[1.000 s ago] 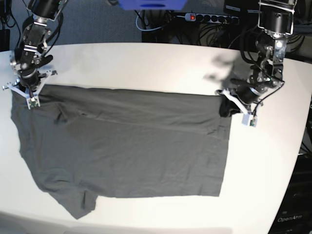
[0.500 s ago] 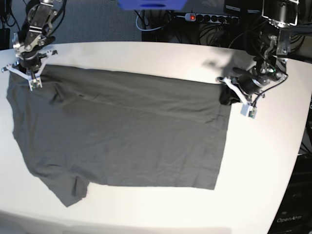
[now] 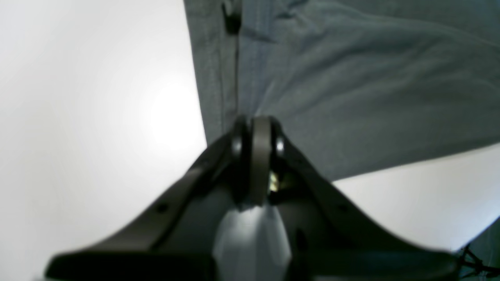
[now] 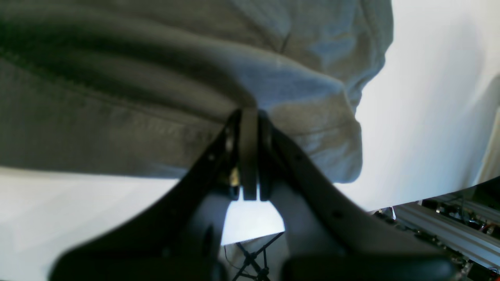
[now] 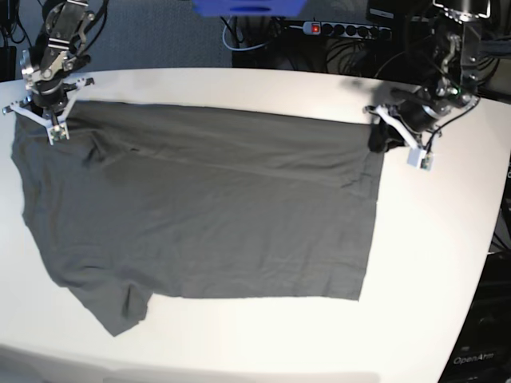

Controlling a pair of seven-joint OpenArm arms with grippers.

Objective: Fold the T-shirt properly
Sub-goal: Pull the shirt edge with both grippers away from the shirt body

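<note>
Left wrist view: the left gripper [image 3: 256,130] has its jaws clenched on a pinch of the T-shirt [image 3: 351,89], right at a hemmed edge of the cloth. From there the dark grey fabric runs away from the camera and to the right, held up at the jaws above the white surface [image 3: 86,117], which shows bare to the left of the hem and below the cloth at the right.

Right wrist view: the right gripper [image 4: 249,117] is likewise clamped onto the T-shirt [image 4: 117,97], its jaws pressed together on a bunched fold. The cloth hangs in thick ridges above the jaws, and a rounded, stitched edge curls down to the right of them. The surface [image 4: 422,117] is pale behind it.

Base view: the T-shirt [image 5: 207,215] lies spread over most of the surface [image 5: 431,263], its top edge stretched along the far edge between the two grippers. The right gripper [image 5: 49,120] holds the far left corner of the cloth, the left gripper [image 5: 397,137] the far right corner. A sleeve points toward the near left corner of the surface. A power strip [image 5: 343,30] lies beyond the far edge.
</note>
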